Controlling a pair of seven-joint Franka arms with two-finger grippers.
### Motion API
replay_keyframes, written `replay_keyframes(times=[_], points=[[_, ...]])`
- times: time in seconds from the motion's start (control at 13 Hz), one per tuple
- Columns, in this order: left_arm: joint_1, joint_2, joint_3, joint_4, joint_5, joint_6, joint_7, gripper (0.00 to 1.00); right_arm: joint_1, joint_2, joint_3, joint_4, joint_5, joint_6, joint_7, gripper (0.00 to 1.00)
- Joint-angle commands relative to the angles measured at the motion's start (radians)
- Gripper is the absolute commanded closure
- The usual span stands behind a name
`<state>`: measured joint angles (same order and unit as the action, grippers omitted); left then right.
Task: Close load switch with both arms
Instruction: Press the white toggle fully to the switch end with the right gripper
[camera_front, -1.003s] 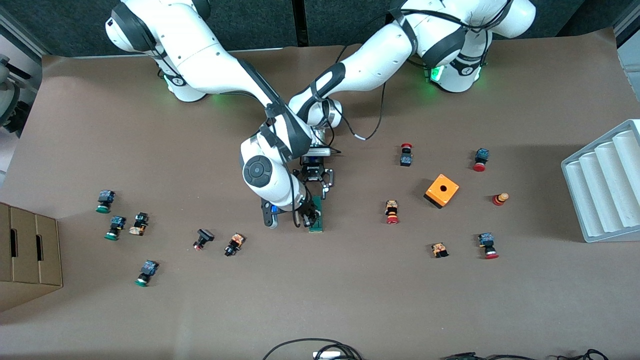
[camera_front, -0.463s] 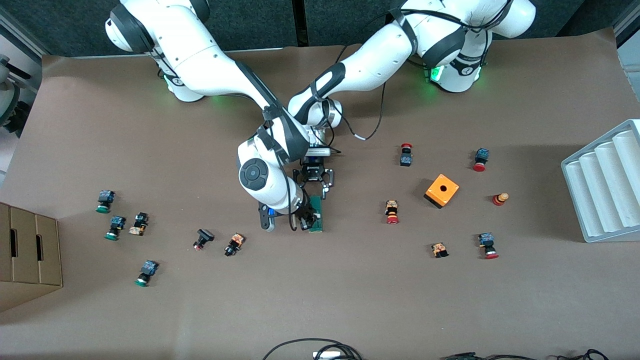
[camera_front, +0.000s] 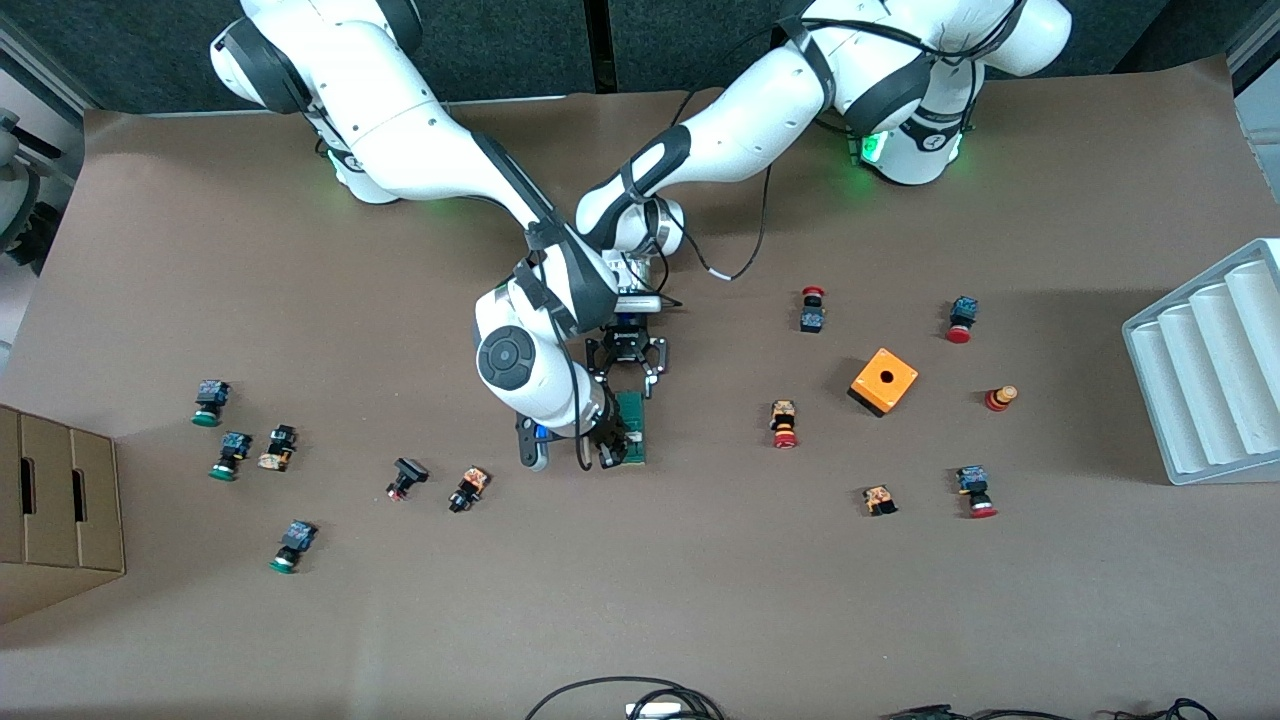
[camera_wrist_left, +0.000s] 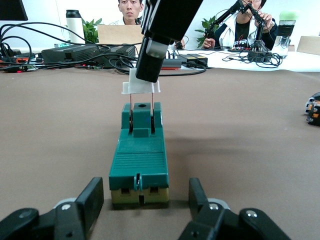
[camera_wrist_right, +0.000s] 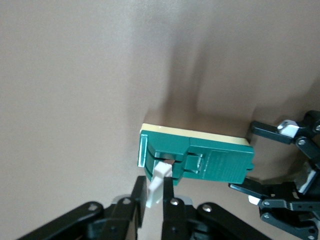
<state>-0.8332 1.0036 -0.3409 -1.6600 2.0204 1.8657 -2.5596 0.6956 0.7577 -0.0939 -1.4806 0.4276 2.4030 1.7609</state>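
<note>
Brown paper covers the table (camera_front: 700, 600) on which both arms work. Front view: the load switch (camera_front: 632, 428) lies near the table's middle, lengthwise toward the camera, among scattered push buttons (camera_front: 785, 423), with an orange cube (camera_front: 884, 381) toward the left arm's end. The right gripper (camera_front: 612, 440) is at the switch's camera-near end; the left gripper (camera_front: 626, 368) is low at the end nearer the bases.

Left wrist view: the left gripper (camera_wrist_left: 145, 212) is spread, its fingers (camera_wrist_left: 90, 197) flanking the green housing's end without touching it. At the other end of the load switch (camera_wrist_left: 139, 157), the white handle (camera_wrist_left: 141, 87) stands raised on two thin blades, pinched from above by the right arm's black fingers (camera_wrist_left: 150, 60).

Right wrist view: the right gripper (camera_wrist_right: 155, 187) is pressed together on the white handle (camera_wrist_right: 160, 175), beside the load switch (camera_wrist_right: 200, 160); the spread left gripper (camera_wrist_right: 270, 175) brackets the opposite end.

Handling, as judged: the switch looks like a small, light, rigid plastic block that would slide on paper when pushed. It is best braced by its long flanks while the handle is taken by its flat faces; the slender blades appear bendable if twisted.
</note>
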Motion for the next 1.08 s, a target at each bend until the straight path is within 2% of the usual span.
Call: replay_keyframes(times=[0.0, 0.46, 1.0], points=[[-0.009, 0.038, 0.016, 0.032, 0.009, 0.004, -0.016, 0.25, -0.004, 0.051, -0.001, 0.063, 0.031, 0.007, -0.005, 0.81], [-0.009, 0.038, 0.017, 0.032, 0.009, 0.006, -0.016, 0.25, -0.019, 0.072, -0.001, 0.082, 0.031, 0.011, -0.008, 0.75], [-0.007, 0.038, 0.017, 0.032, 0.009, 0.004, -0.016, 0.25, -0.024, 0.088, -0.001, 0.088, 0.03, 0.019, -0.008, 0.74]])
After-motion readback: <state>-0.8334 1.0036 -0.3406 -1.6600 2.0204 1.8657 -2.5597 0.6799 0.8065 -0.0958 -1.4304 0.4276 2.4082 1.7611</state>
